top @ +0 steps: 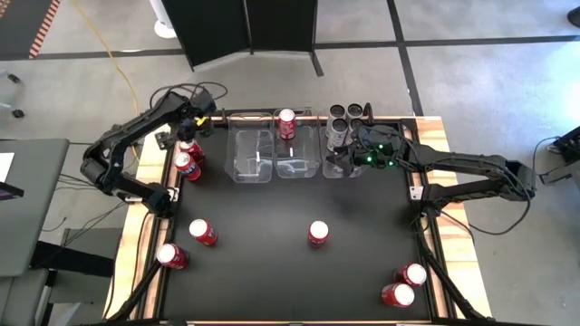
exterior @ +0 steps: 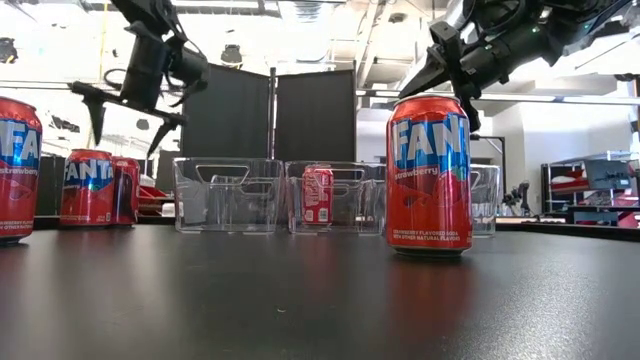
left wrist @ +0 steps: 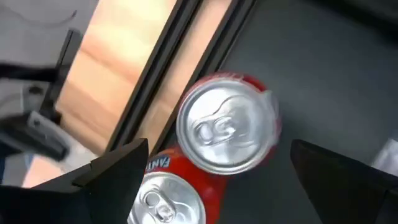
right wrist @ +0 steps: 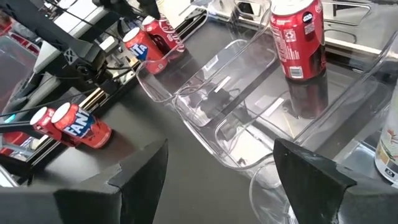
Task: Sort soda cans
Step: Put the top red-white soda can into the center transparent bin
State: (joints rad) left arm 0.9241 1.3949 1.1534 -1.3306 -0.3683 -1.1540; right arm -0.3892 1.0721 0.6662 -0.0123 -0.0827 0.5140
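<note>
Standing upright, red soda cans (top: 318, 234), silver tops, white lettering

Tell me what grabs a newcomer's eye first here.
Red Fanta cans dot the black table, one standing alone near its middle. At the far edge sit three clear plastic bins in a row, the middle one holding a single red can. The left gripper hangs open above two red cans at the table's left edge.
</note>
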